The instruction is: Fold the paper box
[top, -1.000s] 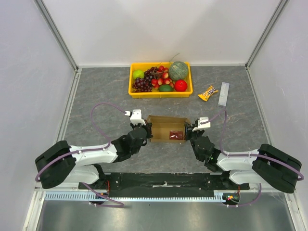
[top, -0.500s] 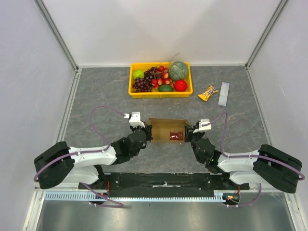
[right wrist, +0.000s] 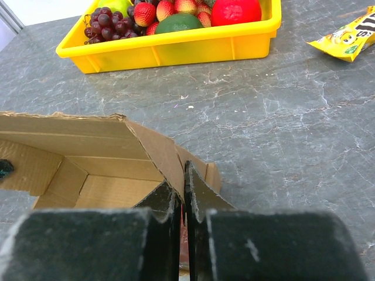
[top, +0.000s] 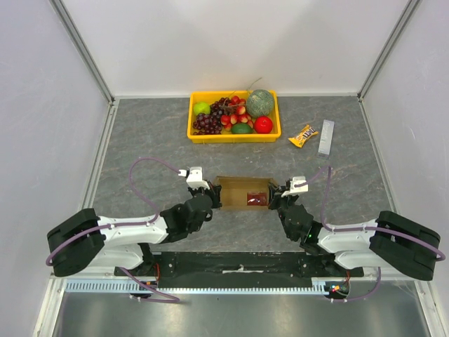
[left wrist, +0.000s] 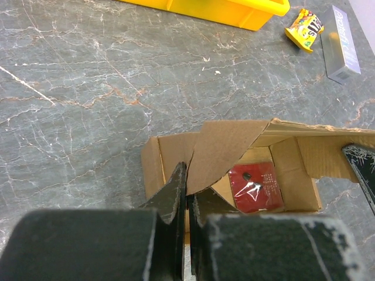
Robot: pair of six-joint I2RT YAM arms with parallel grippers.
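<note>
The brown paper box (top: pixel 243 191) stands open-topped on the grey table between my arms, with a small dark-red packet (top: pixel 257 199) inside. My left gripper (top: pixel 211 194) is shut on the box's left end flap; in the left wrist view the gripper (left wrist: pixel 188 190) pinches the cardboard flap (left wrist: pixel 220 149), and the packet (left wrist: pixel 255 186) lies beyond it. My right gripper (top: pixel 275 194) is shut on the right end flap; in the right wrist view the gripper (right wrist: pixel 182 186) clamps the flap (right wrist: pixel 157 150) at the box's near corner.
A yellow tray (top: pixel 198 131) with fruit stands at the back centre. A yellow candy packet (top: pixel 303 135) and a grey flat pack (top: pixel 326 136) lie to its right. White walls enclose the table on three sides.
Both grippers and the box have moved slightly toward the arm bases, still holding the end flaps. The left arm's cable loop has shifted a little.
</note>
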